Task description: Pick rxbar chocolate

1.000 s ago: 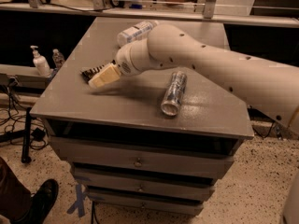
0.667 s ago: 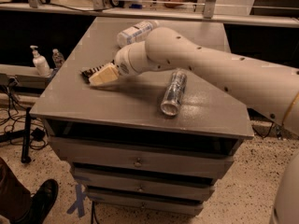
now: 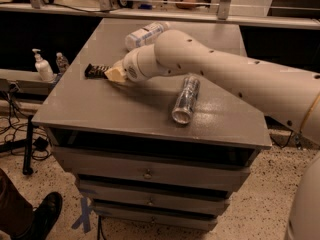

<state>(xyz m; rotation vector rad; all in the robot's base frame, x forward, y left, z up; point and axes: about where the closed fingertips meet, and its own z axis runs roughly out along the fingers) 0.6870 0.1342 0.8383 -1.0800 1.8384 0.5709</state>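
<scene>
The tan fingers [image 3: 116,74] of the gripper [image 3: 111,74] are closing around the right end of the rxbar chocolate [image 3: 95,71], a small flat bar in a black wrapper with pale lettering. The bar juts out to the left, at the left rear part of the grey table [image 3: 100,115]; whether it touches the surface cannot be told. Behind the fingers, a thick white robot arm [image 3: 225,79] reaches in from the right, crossing above the table. Just in front of the arm, a silver patterned can [image 3: 185,100] lies on its side near the table's middle. A white plastic bottle with a blue label [image 3: 145,35] lies on its side behind the arm. Drawers [image 3: 147,174] sit beneath the table. On a low ledge to the left stand a pump bottle [image 3: 42,66] and a small clear bottle [image 3: 62,62].
</scene>
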